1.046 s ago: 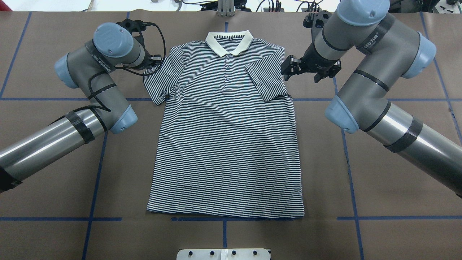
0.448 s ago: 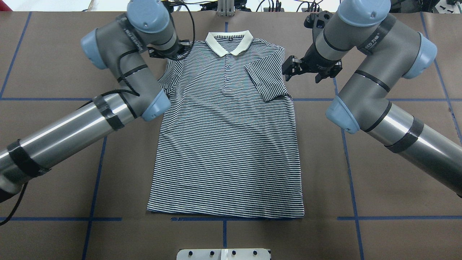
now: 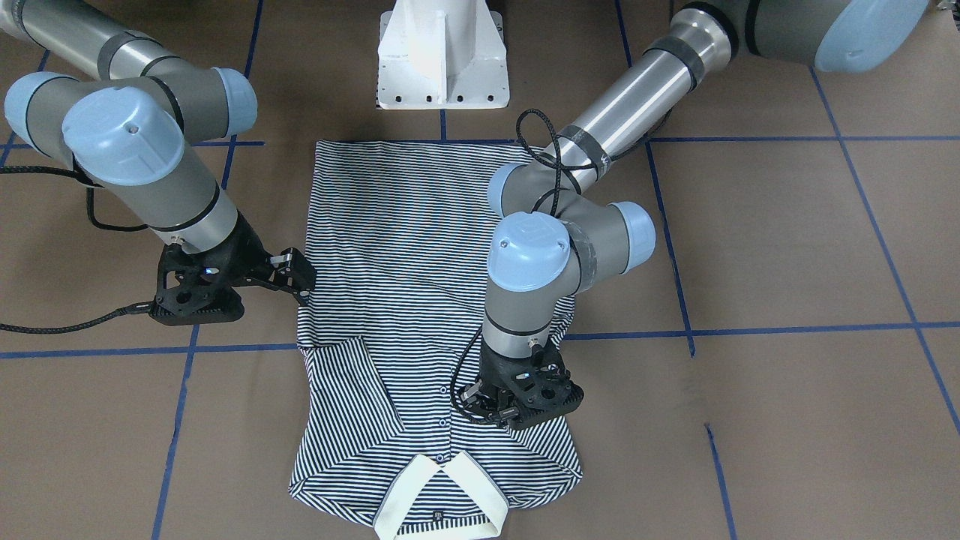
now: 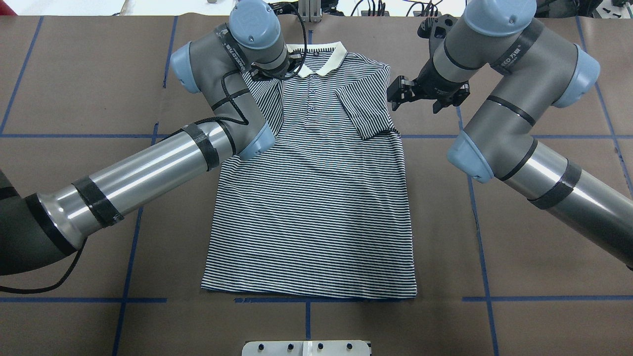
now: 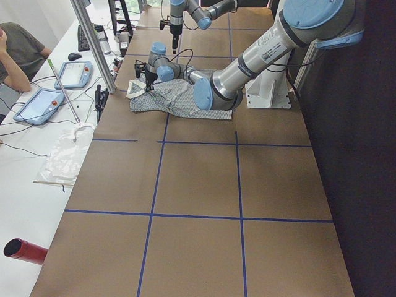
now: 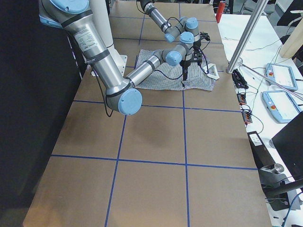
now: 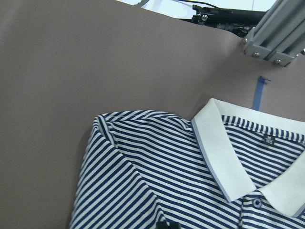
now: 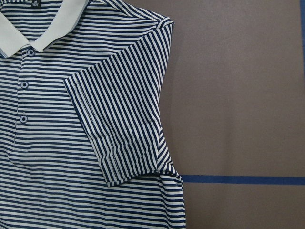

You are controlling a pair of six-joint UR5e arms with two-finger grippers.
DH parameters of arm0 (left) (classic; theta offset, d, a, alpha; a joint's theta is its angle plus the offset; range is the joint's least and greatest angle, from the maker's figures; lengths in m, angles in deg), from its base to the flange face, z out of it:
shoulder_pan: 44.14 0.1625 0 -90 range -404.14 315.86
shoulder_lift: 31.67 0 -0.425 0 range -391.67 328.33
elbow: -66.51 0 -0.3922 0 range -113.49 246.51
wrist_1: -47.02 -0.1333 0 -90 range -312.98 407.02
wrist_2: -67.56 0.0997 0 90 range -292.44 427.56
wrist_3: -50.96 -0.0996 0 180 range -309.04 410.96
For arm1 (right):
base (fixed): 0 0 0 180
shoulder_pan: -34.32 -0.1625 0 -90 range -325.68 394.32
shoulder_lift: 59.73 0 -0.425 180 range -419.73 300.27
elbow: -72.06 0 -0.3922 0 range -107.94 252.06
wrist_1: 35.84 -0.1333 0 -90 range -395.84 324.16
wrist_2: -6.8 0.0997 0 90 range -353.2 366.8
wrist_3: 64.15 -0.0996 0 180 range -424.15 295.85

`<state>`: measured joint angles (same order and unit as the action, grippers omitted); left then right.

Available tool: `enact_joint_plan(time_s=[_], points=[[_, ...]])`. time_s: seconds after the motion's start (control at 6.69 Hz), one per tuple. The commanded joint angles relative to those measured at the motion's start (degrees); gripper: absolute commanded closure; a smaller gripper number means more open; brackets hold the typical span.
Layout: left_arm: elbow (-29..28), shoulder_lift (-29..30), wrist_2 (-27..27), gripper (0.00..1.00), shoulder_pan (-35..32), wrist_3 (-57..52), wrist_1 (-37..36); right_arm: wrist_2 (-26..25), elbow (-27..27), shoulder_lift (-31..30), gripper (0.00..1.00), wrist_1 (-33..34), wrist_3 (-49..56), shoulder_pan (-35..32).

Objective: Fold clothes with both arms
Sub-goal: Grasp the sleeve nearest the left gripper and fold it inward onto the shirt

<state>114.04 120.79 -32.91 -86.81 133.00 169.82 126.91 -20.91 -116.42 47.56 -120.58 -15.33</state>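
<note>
The grey tubular left arm [image 4: 148,170] has swung inward over the navy-and-white striped polo shirt [image 4: 316,198], which lies flat, front up, on the brown paper worktop [image 4: 519,222] marked with blue tape [image 4: 482,277]. Its wrist hides the left pincer [image 3: 514,412] near the placket [image 4: 311,99], so its grip cannot be told. The right pincer [image 3: 304,279] gapes empty beside the shirt's edge. A band [image 4: 509,52] on the right arm [image 4: 519,99] partly reads "EED".

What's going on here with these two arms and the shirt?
The robot is folding a striped polo shirt flat on the table. Its sleeve on the robot's right is already folded in, and the right tool hovers open beside it. The left tool is low over the other sleeve, turned inward; its grip is hidden.
</note>
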Motion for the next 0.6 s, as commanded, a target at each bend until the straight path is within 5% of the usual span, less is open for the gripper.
enact_joint_plan(time_s=[0.0, 0.3, 0.45], points=[[-0.7, -0.1, 0.1, 0.01, 0.5, -1.3, 3.8, -0.4, 0.4, 0.0, 0.00, 0.0, 0.0, 0.1], [4.6, -1.4, -0.8, 0.00, 0.2, -3.5, 1.8, -0.2, 0.2, -0.7, 0.00, 0.0, -0.1, 0.2], [11.9, -5.3, -5.0, 0.00, 0.1, -6.9, -3.4, -0.1, -1.1, -2.4, 0.00, -0.1, -1.3, 0.5]])
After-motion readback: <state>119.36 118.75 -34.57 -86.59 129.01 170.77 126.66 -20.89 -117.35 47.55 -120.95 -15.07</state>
